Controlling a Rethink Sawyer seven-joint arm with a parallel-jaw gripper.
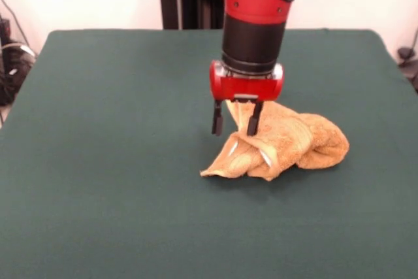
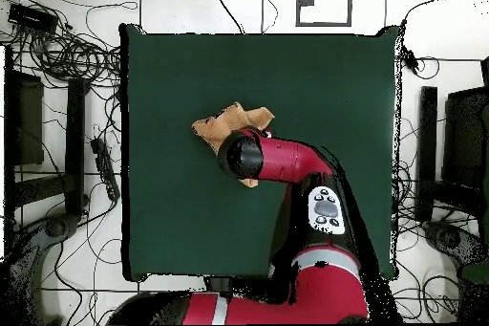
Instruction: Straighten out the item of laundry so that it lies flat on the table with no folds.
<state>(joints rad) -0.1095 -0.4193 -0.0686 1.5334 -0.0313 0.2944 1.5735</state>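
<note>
From the front view, the towel (image 1: 284, 147) lies bunched in a rumpled heap on the green counter (image 1: 104, 161), a little toward the picture's right of the middle. It is folded over on itself in several thick rolls, with one pointed corner splayed out flat toward the picture's lower left and a small white label showing among the folds. The pincer (image 1: 236, 122) hangs straight down from the red arm at the heap's near-left part. Its two dark fingers (image 1: 217, 119) stand spread apart: one seems to hang just clear of the cloth over bare counter, the other is in front of or against a raised fold. Nothing appears clamped between them, though whether the second finger touches the cloth I cannot tell.

From the overhead view, the towel (image 2: 218, 125) shows as an irregular crumpled patch, upper left of the counter's (image 2: 325, 102) middle, with wide bare felt on all sides. The arm's wrist covers part of it, and the pincer itself is hidden beneath the wrist.

By my judgement the task is at an early stage: no edge is drawn out, the cloth has many folds, and all the spreading is left to do. A corner would need to be gripped and pulled outward.

No containers appear in either view
</note>
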